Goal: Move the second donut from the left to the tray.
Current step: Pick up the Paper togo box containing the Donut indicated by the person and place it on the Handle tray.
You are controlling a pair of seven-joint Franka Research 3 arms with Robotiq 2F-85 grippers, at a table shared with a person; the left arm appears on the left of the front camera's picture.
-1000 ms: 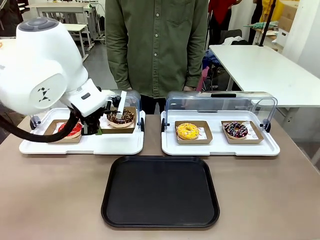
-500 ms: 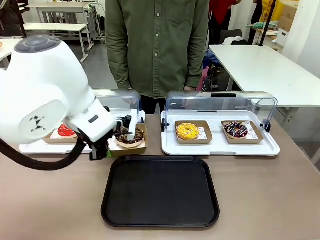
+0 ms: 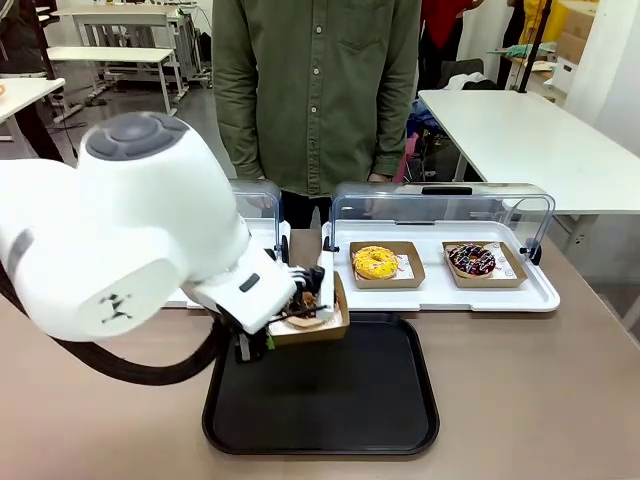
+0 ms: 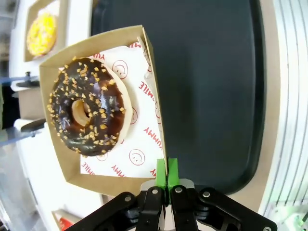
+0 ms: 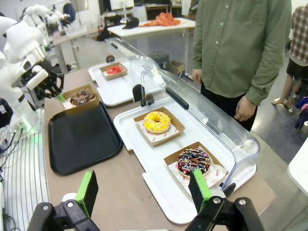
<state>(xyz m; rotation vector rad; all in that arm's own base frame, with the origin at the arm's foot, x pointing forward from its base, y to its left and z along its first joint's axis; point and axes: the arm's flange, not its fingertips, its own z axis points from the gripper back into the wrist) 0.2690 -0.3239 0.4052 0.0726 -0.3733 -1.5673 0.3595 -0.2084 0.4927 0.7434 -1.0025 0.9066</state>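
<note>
The chocolate donut with golden sprinkles (image 4: 86, 113) lies in its brown cardboard holder (image 4: 149, 91) on white printed paper. My left gripper (image 4: 166, 174) is shut on the holder's near wall, green pads pinching the cardboard. In the front view the holder (image 3: 310, 318) hangs slightly tilted over the far-left corner of the black tray (image 3: 330, 400), with the left gripper (image 3: 272, 338) beside it under the big white arm. The right wrist view shows the held donut (image 5: 82, 97) above the tray (image 5: 82, 139). My right gripper (image 5: 143, 190) stands open, off to the right side, holding nothing.
A white display tray (image 3: 440, 295) with its clear lid raised holds a yellow donut (image 3: 375, 262) and a dark donut with pink and white sprinkles (image 3: 471, 259). A red donut (image 5: 114, 70) sits on the other display tray. A person in a green shirt (image 3: 315, 90) stands at the far side.
My left arm has carried the holder with the chocolate donut off the left display tray, rightward and toward the robot's side, until it is over the black tray's far-left corner.
</note>
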